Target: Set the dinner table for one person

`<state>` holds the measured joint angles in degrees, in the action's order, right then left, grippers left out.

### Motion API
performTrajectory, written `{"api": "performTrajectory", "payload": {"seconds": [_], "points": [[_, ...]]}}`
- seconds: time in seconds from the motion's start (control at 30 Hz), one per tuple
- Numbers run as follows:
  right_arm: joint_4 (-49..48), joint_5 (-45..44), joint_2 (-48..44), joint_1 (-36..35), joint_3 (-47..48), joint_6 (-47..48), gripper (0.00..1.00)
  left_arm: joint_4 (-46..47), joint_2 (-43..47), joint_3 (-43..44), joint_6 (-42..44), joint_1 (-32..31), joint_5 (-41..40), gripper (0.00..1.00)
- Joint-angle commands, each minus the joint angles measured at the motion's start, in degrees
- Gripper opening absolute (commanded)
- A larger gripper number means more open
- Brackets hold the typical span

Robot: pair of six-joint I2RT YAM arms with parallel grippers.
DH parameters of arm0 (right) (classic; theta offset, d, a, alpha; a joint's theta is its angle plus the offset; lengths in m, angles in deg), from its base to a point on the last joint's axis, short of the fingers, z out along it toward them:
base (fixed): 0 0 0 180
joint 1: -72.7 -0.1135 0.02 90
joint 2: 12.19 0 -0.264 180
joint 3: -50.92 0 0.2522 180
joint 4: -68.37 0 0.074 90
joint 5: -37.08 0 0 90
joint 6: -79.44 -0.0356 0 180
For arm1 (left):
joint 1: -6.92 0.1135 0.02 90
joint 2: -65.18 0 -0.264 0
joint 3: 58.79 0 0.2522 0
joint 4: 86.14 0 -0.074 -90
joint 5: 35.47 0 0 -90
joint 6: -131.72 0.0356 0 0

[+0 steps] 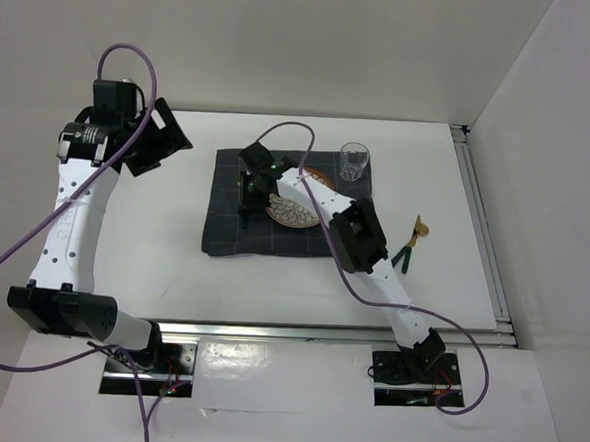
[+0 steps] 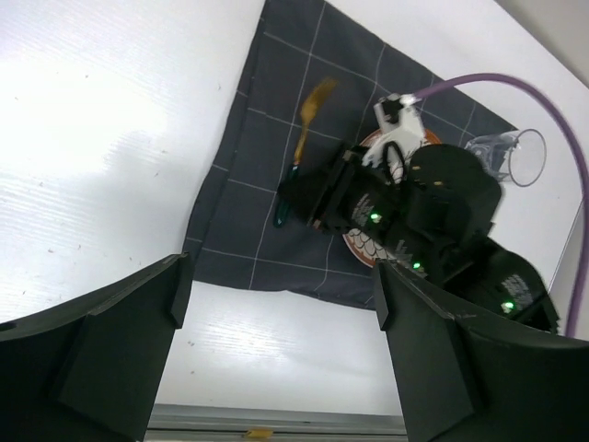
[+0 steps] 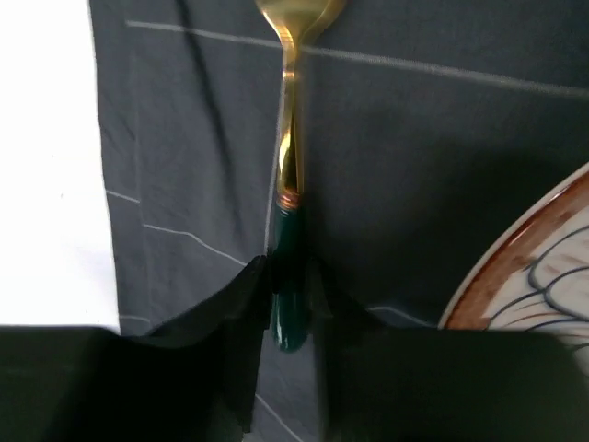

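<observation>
The white dinner table (image 1: 153, 242) carries a dark grey checked cloth (image 1: 224, 232). On the cloth sit a patterned plate (image 1: 295, 213) and, at its far right corner, a clear glass (image 1: 354, 161). My right gripper (image 3: 290, 295) is slightly open around the dark green handle of a gold fork (image 3: 288, 138). The fork points away over the cloth, just left of the plate (image 3: 543, 267). In the left wrist view the fork (image 2: 313, 115) lies along the cloth's left part. My left gripper (image 2: 281, 304) hangs open and empty, raised above the table's far left (image 1: 165, 138).
Two more green-handled gold utensils (image 1: 412, 243) lie on the bare table right of the cloth. A metal rail (image 1: 485, 233) runs along the right and near edges. White walls close in behind and at the right.
</observation>
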<state>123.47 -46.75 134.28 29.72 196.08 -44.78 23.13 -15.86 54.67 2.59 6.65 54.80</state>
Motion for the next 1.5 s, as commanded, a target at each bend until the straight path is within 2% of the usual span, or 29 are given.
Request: {"api": "performTrajectory", "payload": {"seconds": [0.0,0.03,0.13,0.3,0.4,0.47,0.53,0.57,0.6,0.63,0.67,0.7,0.8,1.0,1.47], "points": [[-3.2,3.0,-0.5,0.4,4.0,-1.8,0.34,-0.2,0.0,-1.2,0.5,1.2,1.7,0.97],[-3.2,3.0,-0.5,0.4,4.0,-1.8,0.39,-0.2,0.0,-1.2,1.2,1.2,1.7,0.97],[-3.2,3.0,-3.4,0.4,2.8,-1.8,0.40,-0.2,-0.5,-1.2,1.2,1.2,2.3,0.97],[-3.7,-2.6,-17.9,2.5,-1.7,0.5,0.40,1.6,-0.5,-1.7,1.7,1.2,4.0,0.97],[-0.5,-9.5,-28.0,5.8,-9.0,1.7,0.40,2.6,-1.1,-1.7,1.7,1.2,5.4,0.96],[1.5,-12.8,-33.4,8.5,-18.9,1.7,0.40,3.3,-1.8,-2.2,2.2,1.2,6.8,0.96],[4.1,-17.6,-42.1,14.1,-27.5,0.5,0.41,3.4,-2.5,-2.8,2.7,1.2,6.8,0.96],[4.1,-18.3,-44.9,16.5,-37.1,-0.1,0.41,3.4,-3.1,-2.8,2.7,0.5,7.4,0.96],[5.0,-18.3,-50.4,21.8,-41.7,-0.8,0.44,3.9,-3.7,-2.8,3.3,0.5,7.4,0.96],[5.7,-18.3,-52.8,24.7,-46.0,-0.9,0.52,3.9,-3.7,-2.8,3.3,-0.1,7.4,0.96],[5.7,-18.3,-54.7,27.5,-53.3,-0.2,0.54,3.9,-4.6,-2.8,3.3,-0.7,8.0,0.96],[6.2,-17.2,-57.8,32.6,-56.3,0.5,0.54,3.9,-5.1,-2.8,3.8,-0.7,8.0,0.96],[5.5,-13.7,-60.2,38.9,-64.4,3.0,0.54,3.9,-6.4,-2.8,3.8,-1.8,8.5,0.96],[1.7,-10.1,-57.9,41.2,-72.3,3.0,0.54,3.9,-8.3,-1.1,3.8,-4.1,8.5,0.96],[-6.4,-9.6,-49.7,41.8,-74.8,3.0,0.50,2.1,-9.5,0.1,3.8,-4.6,7.5,0.96]]}}
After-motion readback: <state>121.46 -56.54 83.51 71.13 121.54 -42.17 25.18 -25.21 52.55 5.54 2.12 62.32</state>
